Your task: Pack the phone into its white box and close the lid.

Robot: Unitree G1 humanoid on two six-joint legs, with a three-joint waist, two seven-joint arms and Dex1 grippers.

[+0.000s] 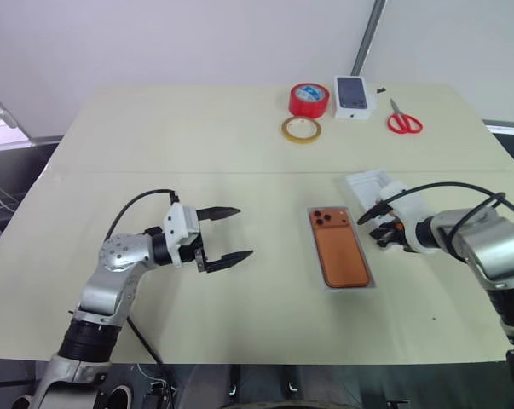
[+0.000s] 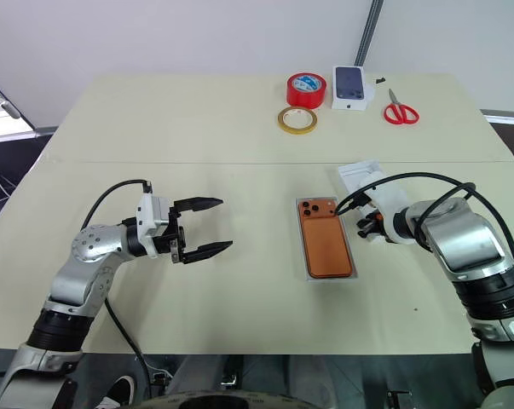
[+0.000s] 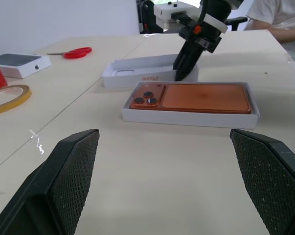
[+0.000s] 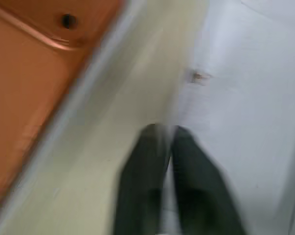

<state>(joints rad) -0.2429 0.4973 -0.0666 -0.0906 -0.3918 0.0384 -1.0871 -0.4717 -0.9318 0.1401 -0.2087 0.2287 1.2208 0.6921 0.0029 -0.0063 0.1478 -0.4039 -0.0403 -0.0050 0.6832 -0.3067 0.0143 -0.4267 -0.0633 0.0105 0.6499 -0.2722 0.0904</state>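
Note:
The orange phone (image 1: 340,247) lies camera-side up inside the shallow white box (image 3: 186,119) at the table's middle. Just right of it and a little further back sits the all-white lid (image 1: 366,182). My right gripper (image 1: 378,234) points down at the lid's edge nearest the box. In the right wrist view its fingertips (image 4: 152,142) are pressed together with the lid's thin white wall between them. My left gripper (image 1: 244,232) hovers open to the left of the box, pointing toward it, with nothing between its fingers (image 3: 69,181).
At the table's far side are a red tape roll (image 1: 308,100), a yellowish tape ring (image 1: 301,129), a small white carton with a phone picture (image 1: 354,96) and red scissors (image 1: 403,122). A person in a white shirt (image 3: 279,19) sits beyond the table.

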